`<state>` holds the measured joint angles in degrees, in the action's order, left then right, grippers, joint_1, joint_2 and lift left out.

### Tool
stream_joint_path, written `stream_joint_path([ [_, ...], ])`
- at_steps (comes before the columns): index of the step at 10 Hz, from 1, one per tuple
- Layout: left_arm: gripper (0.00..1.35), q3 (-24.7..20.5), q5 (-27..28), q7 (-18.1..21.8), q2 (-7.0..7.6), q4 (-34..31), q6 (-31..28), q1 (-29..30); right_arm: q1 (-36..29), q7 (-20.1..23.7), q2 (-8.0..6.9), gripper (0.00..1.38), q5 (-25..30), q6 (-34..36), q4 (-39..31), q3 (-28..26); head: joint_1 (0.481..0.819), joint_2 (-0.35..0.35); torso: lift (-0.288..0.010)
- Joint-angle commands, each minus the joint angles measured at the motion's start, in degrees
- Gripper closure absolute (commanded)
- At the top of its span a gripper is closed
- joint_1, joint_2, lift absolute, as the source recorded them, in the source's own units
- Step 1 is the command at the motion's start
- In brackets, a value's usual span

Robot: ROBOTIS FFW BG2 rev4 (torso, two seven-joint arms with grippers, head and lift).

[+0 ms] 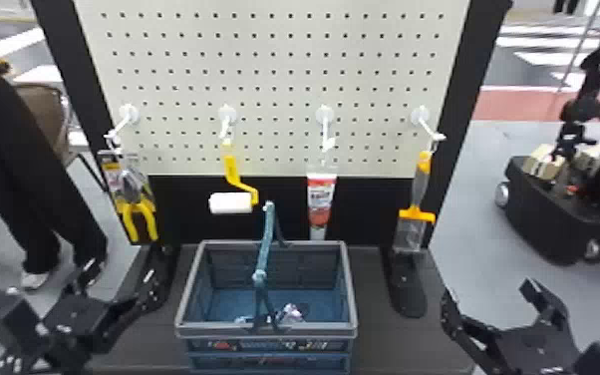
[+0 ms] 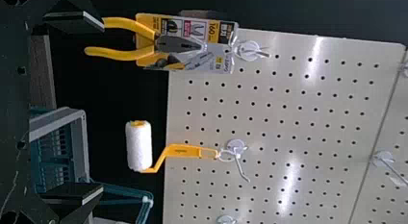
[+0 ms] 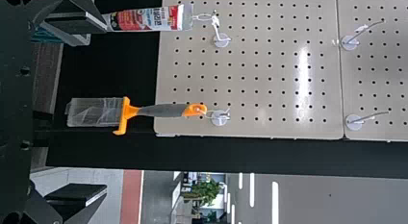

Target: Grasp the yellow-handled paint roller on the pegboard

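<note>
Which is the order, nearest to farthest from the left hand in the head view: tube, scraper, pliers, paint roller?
1. Pliers, leftmost hook, above the left hand.
2. Paint roller, second hook.
3. Tube, third hook.
4. Scraper, rightmost hook.

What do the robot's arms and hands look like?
They are all black. The left tool and the right tool each have two flat, angular fingers with pale grey edges at the tips. Small silver screws dot the left arm.
</note>
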<state>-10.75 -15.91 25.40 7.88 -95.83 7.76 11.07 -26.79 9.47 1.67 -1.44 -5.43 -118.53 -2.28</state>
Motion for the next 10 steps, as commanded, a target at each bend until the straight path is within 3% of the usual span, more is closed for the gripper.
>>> stream_joint_path([
  [1,0.13,0.12,0.00,1.32,2.14,5.47,-0.38,-5.50,0.55,0.29,-0.09,0.13,0.04,-0.10,-0.09,0.08,0.549,0.000,-0.100],
  [3,0.13,0.47,0.00,5.89,3.37,12.22,-1.70,-11.90,1.04,0.46,-0.09,0.13,0.12,-0.19,-0.23,0.17,0.549,0.000,-0.100],
  [6,0.13,3.55,0.00,12.04,3.72,20.24,-4.07,-21.62,2.39,0.90,0.00,0.13,0.04,-0.46,0.33,1.05,0.549,0.000,-0.100],
  [10,0.13,8.82,1.14,16.35,4.25,26.00,-6.88,-29.87,3.75,1.17,0.97,0.13,-0.49,-0.63,1.59,3.15,0.549,0.000,-0.100],
])
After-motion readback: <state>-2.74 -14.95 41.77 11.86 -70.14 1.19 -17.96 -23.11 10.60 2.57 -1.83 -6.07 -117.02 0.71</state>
